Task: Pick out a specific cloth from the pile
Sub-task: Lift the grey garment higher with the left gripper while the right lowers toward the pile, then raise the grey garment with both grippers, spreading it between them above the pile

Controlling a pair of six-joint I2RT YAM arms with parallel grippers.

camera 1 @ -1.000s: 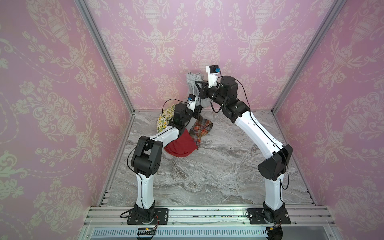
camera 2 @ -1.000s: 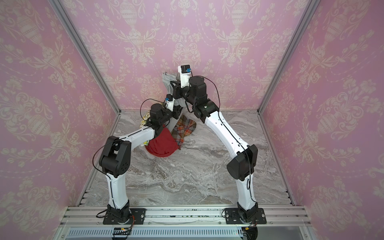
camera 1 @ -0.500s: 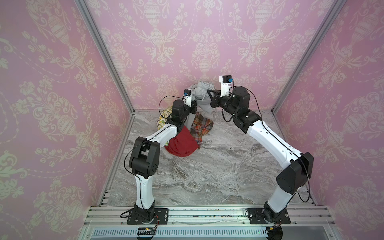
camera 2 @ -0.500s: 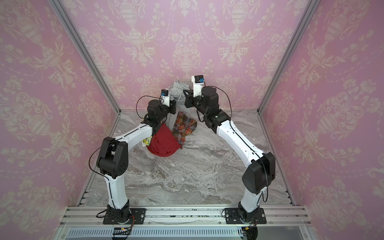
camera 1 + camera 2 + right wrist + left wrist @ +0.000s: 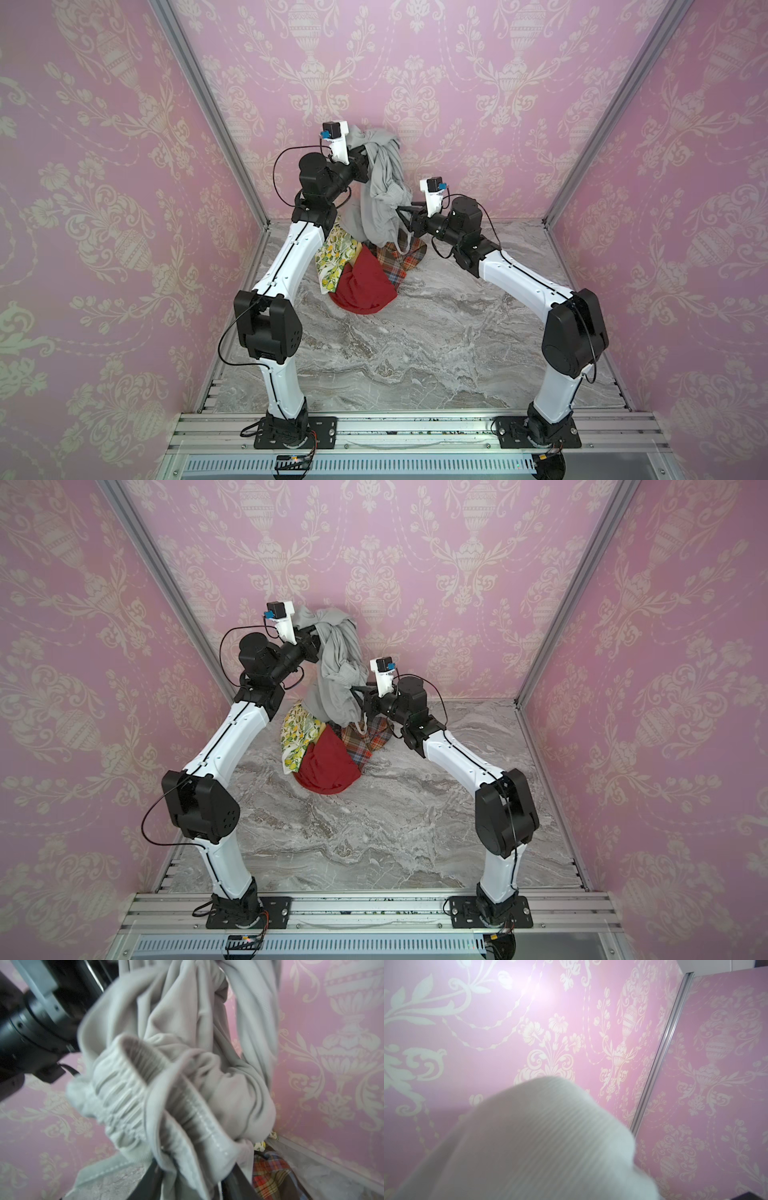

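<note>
Grey cloth [image 5: 380, 187] [image 5: 336, 667] hung in long folds at about 12 o'clock of the worktop [image 5: 415, 340], close to the pink back wall [image 5: 415, 62]. Its top was bunched at the left tool [image 5: 362, 162] [image 5: 313, 640], which was closed on it and carried it well above the worktop. In the left wrist view only a pale ribbed fold of this grey cloth [image 5: 529, 1147] showed, and the tool itself was hidden.

The right tool [image 5: 402, 216] [image 5: 358, 694] stood at about 4 o'clock of the hanging fabric, at its lower part. Its jaws were moderately apart. In the right wrist view a gathered elastic hem [image 5: 145, 1095] lay between the dark fingers [image 5: 149, 1180]. I cannot tell if they pressed it.

The pile [image 5: 365, 270] lay on the worktop under the cloth, at its 6 o'clock. It had a lemon-print cloth [image 5: 332, 257] at 9 o'clock, a red cloth [image 5: 363, 286] at 6 o'clock and a plaid cloth [image 5: 401, 259] at 3 o'clock.
</note>
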